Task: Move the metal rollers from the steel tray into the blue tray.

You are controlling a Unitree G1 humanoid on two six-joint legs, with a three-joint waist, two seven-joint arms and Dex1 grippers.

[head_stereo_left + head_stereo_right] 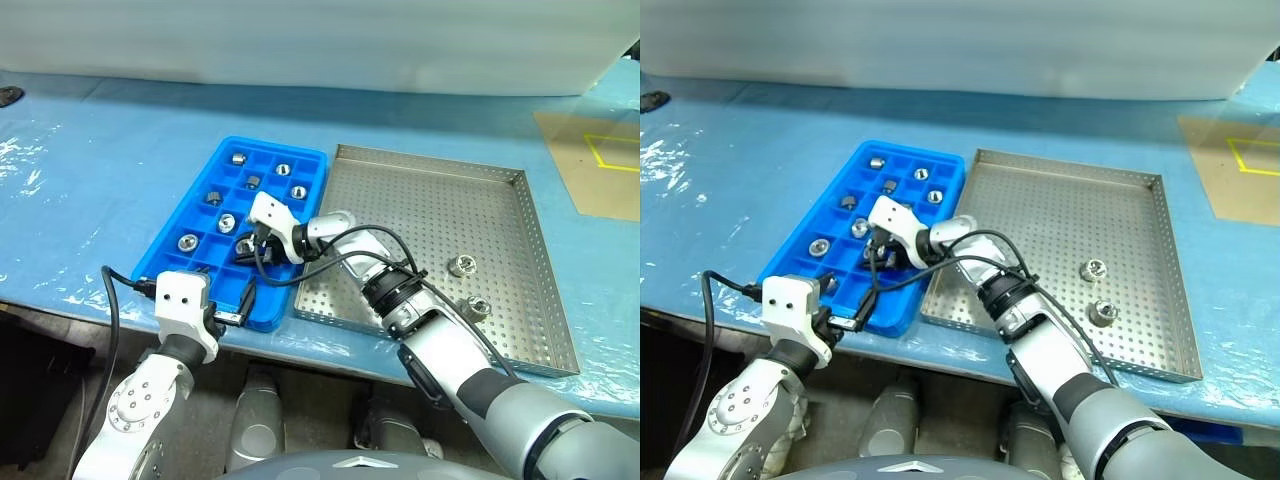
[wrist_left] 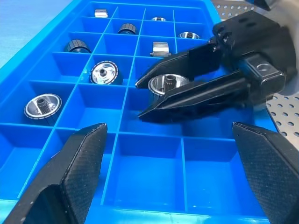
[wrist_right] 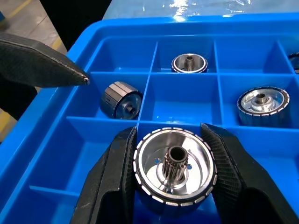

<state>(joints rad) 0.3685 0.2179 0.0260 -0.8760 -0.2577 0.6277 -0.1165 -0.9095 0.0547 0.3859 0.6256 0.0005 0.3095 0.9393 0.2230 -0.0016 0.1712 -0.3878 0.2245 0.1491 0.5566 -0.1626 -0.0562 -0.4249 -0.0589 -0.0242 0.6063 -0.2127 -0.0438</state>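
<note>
On the blue-covered worktop (image 1: 80, 180), my right gripper (image 3: 174, 172) is clamped on one metal roller (image 3: 175, 170) over the blue tray (image 1: 200, 215). My left gripper (image 2: 173, 186) stands wide apart at its near edge. Two rollers (image 1: 461, 266) lie in the steel tray (image 1: 430, 200), near its right rim.

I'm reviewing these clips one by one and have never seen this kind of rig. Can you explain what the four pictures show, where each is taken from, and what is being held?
It is a two-armed humanoid robot. Two pictures come from its head, looking down over its arms; the other two come from cameras on each wrist, looking along that gripper's fingers.

On a blue-covered table lie a blue tray with square compartments and a perforated steel tray. Several metal rollers already sit in the blue tray; two rollers remain in the steel tray.

The right gripper reaches across over the blue tray, shut on a roller, seen up close in the right wrist view. The left gripper is open, holds nothing, and sits at the blue tray's near edge.
</note>
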